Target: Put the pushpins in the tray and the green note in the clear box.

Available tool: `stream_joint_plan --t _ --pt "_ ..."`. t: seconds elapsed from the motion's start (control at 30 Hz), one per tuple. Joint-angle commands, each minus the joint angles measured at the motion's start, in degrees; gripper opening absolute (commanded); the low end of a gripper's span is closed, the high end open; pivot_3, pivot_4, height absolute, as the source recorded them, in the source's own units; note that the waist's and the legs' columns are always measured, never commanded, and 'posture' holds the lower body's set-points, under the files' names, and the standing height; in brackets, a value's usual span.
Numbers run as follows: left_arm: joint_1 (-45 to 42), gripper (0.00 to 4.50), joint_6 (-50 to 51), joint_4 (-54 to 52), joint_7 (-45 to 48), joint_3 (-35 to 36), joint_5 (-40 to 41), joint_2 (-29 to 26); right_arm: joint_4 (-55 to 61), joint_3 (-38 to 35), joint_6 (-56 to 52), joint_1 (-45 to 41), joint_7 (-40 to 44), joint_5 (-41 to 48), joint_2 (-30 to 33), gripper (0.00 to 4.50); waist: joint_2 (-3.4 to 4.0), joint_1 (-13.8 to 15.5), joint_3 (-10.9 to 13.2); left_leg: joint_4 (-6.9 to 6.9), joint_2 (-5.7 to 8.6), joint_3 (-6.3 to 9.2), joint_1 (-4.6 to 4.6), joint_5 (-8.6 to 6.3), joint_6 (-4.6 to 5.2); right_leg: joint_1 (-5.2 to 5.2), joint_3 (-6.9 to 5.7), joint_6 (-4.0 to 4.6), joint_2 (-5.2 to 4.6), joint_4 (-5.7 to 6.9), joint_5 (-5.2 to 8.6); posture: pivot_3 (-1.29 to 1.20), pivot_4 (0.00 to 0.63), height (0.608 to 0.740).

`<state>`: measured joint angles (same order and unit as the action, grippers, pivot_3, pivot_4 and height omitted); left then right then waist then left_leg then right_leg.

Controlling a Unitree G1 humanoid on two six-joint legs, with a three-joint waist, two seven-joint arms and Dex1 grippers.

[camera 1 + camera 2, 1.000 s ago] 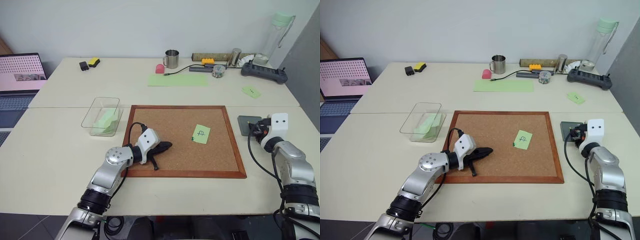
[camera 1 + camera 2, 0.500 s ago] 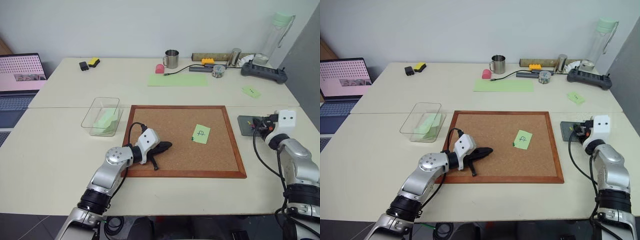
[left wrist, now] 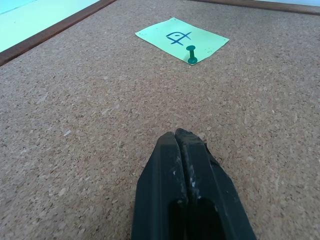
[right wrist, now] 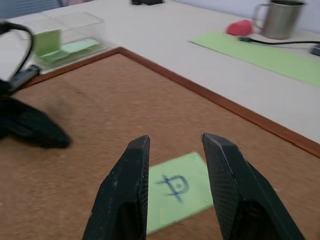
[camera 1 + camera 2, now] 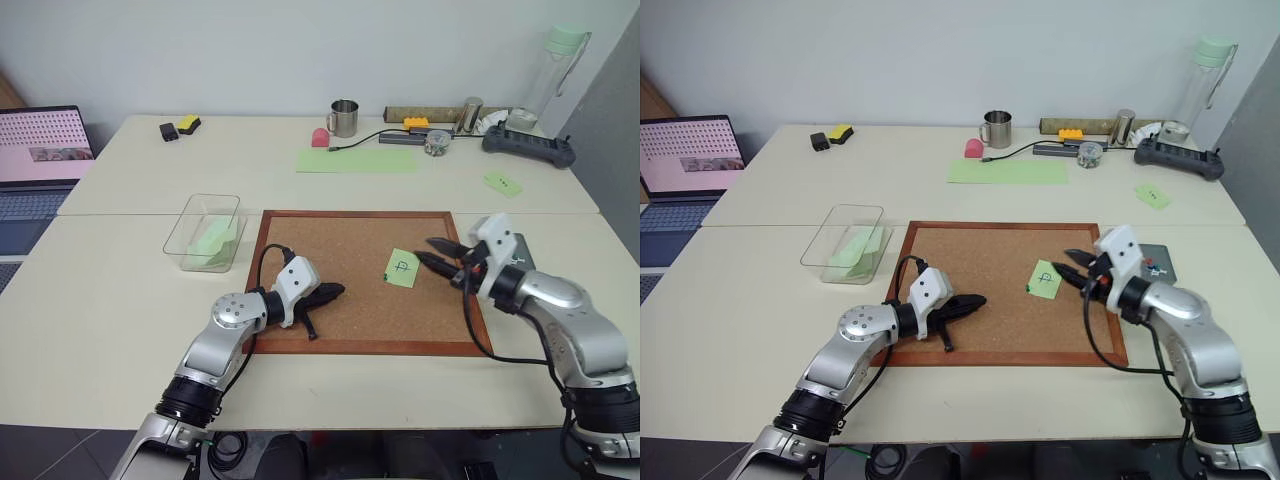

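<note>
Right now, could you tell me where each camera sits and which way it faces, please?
Head, both eyes: look forward and down over the cork board, both arms in view.
Left wrist: low over the cork, along the shut left gripper toward the green note and its green pushpin.
Right wrist: along the open right gripper, over the same note.
Shared: every view shows the note.

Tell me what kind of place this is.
Probably an office or lab workspace. Pale tables are pushed together against a plain wall; an open laptop sits at the left, and a metal mug, cables and a handheld controller line the far edge beyond a cork board.
</note>
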<state>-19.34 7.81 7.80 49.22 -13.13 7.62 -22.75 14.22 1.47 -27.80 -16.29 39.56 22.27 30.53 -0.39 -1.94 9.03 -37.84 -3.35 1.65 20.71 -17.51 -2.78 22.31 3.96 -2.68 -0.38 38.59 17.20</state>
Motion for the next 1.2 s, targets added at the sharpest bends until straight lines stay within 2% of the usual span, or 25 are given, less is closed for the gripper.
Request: stream_joint_plan --t 0.03,0.3,0.57,1.0,1.1,1.2 --pt "1.82 0.00 0.96 2.80 0.39 -1.58 -1.82 -0.51 0.54 5.35 3.28 -0.56 0.59 -2.76 -2.83 1.70 0.00 0.01 0.00 0.00 0.00 0.00 0.01 0.00 0.00 0.00 0.00 0.00 -0.01 0.00 0.00 0.00 0.150 0.740" --pt "2.23 0.00 0.81 2.30 0.19 -1.38 -1.86 -0.77 -8.81 10.22 9.44 -2.37 1.28 -8.97 -5.56 1.70 -0.02 0.04 0.01 -0.01 0.00 -0.01 -0.01 0.00 0.00 0.01 -0.01 0.00 -0.01 0.00 0.00 0.00 0.150 0.740" --pt "2.61 0.00 1.08 1.82 -0.18 -1.22 -1.79 -0.79 -13.80 9.47 13.03 -3.82 0.84 -11.01 -7.41 1.70 -0.02 0.02 0.00 0.00 0.00 -0.01 -0.01 0.00 0.00 0.02 0.00 0.00 -0.01 0.01 0.00 0.00 0.150 0.740" --pt "2.25 0.00 1.39 1.93 -0.39 -1.17 -1.70 -0.66 -17.61 9.19 12.46 -5.00 0.82 -11.97 -8.11 1.70 -0.02 0.02 0.00 -0.01 0.00 -0.01 -0.01 0.00 0.00 0.01 0.00 0.00 -0.01 0.02 0.00 0.00 0.150 0.740" --pt "2.32 0.00 1.51 1.72 -0.37 -1.13 -1.67 -0.78 -18.08 8.50 12.61 -5.38 0.16 -11.94 -8.37 1.23 -0.02 0.01 0.00 -0.01 0.00 0.00 -0.02 0.00 0.00 0.01 0.01 0.00 -0.01 0.03 0.00 0.00 0.150 0.740" --pt "2.49 0.00 1.57 1.47 -0.35 -1.15 -1.67 -0.87 -17.84 8.32 12.62 -5.43 0.47 -11.75 -8.25 0.59 -0.02 0.02 0.00 -0.01 0.00 -0.01 -0.01 0.00 0.00 0.01 0.01 0.00 -0.01 0.03 0.00 0.00 0.150 0.740"
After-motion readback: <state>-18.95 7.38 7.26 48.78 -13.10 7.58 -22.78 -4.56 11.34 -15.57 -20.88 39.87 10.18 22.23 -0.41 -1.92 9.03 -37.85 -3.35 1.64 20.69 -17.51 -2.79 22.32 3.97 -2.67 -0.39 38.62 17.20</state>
